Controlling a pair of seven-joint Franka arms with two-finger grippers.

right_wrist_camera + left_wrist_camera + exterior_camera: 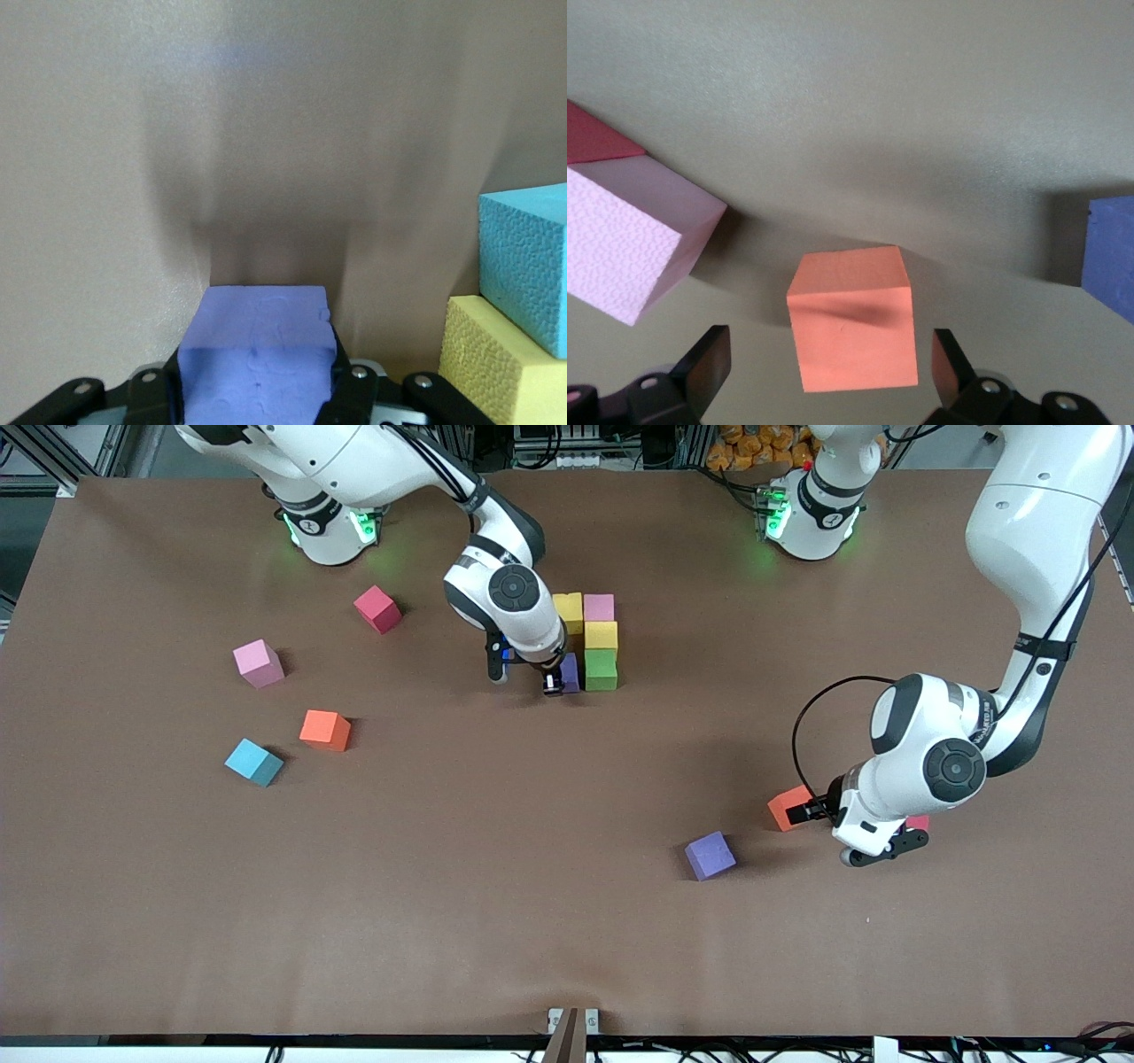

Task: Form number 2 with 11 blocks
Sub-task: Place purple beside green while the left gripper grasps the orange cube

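My right gripper (560, 680) is shut on a purple block (571, 671), which sits right beside the green block (601, 670) of the cluster. The cluster also holds two yellow blocks (568, 611) (601, 635) and a pink one (599, 607). In the right wrist view the purple block (257, 328) fills the jaws, with a cyan block (527, 261) and a yellow block (496, 363) alongside. My left gripper (802, 811) is open around an orange block (850, 332), with one finger on each side and a gap to both.
Toward the right arm's end lie loose cubes: red (377, 608), pink (258, 663), orange (325, 730) and cyan (253, 762). A purple cube (710, 856) lies near the left gripper. Pink (629, 239) and red (594, 137) cubes sit under the left arm.
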